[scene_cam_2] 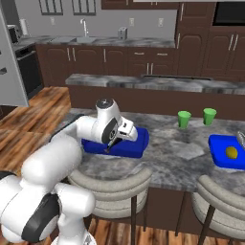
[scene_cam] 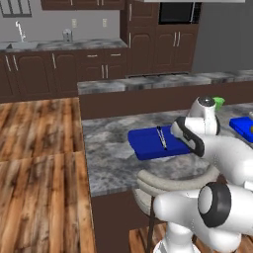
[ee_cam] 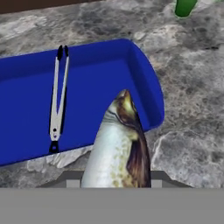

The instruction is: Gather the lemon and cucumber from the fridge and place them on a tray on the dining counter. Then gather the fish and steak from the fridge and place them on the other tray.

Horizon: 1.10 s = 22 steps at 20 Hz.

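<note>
Hand view: fish point(ee_cam: 118, 148) gripped, tongs point(ee_cam: 58, 98) in blue tray point(ee_cam: 140, 74)

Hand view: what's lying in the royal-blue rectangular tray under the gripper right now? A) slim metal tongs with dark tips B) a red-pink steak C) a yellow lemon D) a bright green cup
A: slim metal tongs with dark tips lie in the royal-blue rectangular tray, while the gripper is shut on a silvery speckled fish at the tray's near edge.
</note>
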### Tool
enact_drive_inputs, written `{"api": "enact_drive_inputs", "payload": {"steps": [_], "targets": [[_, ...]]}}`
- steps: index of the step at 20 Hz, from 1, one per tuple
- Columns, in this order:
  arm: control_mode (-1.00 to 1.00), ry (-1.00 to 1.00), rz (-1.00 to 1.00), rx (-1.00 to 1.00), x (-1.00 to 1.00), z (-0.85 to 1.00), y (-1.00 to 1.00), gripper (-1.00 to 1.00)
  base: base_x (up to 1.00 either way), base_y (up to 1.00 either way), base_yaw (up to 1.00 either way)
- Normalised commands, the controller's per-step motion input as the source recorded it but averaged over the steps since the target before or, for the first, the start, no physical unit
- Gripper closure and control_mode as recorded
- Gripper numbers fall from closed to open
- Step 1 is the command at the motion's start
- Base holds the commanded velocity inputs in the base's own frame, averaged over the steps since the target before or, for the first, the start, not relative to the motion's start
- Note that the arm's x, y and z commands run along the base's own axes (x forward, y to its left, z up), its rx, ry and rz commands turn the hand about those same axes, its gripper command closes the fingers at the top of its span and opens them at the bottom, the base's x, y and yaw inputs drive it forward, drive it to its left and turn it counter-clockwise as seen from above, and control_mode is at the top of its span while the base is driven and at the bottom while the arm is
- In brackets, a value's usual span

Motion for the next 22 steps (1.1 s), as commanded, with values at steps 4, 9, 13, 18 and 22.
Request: {"api": "enact_drive_inputs", "payload": {"steps": [4,9,13,18,22], "targets": [[-1.0,0.07,0.0,0.0,0.64,-0.3,-0.07,1.0,0.0,0.0,0.0],[-1.0,0.04,0.0,0.0,0.54,-0.39,-0.07,1.0,0.0,0.0,0.0],[-1.0,0.0,0.0,0.0,0.18,-0.55,-0.03,1.0,0.0,0.0,0.0],[-1.0,-0.01,0.0,0.0,0.11,-0.53,0.0,1.0,0.0,0.0,0.0],[-1.0,-0.01,0.0,0.0,0.18,-0.32,0.0,1.0,0.0,0.0,0.0]]}}
